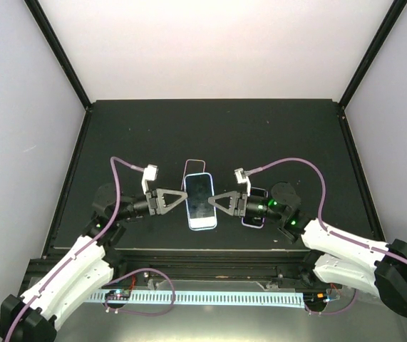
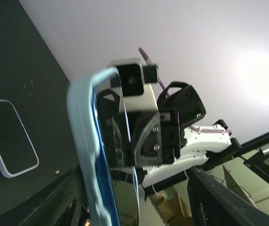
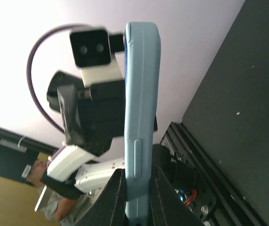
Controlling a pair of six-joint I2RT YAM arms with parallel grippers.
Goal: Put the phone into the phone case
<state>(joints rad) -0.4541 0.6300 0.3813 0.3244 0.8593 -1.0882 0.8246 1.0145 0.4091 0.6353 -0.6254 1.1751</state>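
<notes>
Pale wall (image 1: pixel 18 142), then black table (image 1: pixel 117 128). Left gripper (image 1: pixel 182 200): jaws released, at left edge of phone (image 1: pixel 202 199), mid-table in blue case (image 3: pixel 141 94). Right gripper (image 1: pixel 212 201): clenched on the case's right edge. Pale wall beyond.

Overhead view: bright, even, diffuse light. The pale walls (image 1: pixel 18 142) glow almost white, the matt black table (image 1: pixel 132 128) carries only faint, soft shadows, and everything is sharp. Left wrist view: a hot patch of glare burns at the right, and the pale blue phone case (image 2: pixel 84 141), close to the lens, is smeared with blur. Right wrist view: the upper left corner is blown out white. The case is crisp, and the fingers (image 3: pixel 111 197) of the right pincer (image 3: pixel 136 193) are dark and soft at the bottom edge.
</notes>
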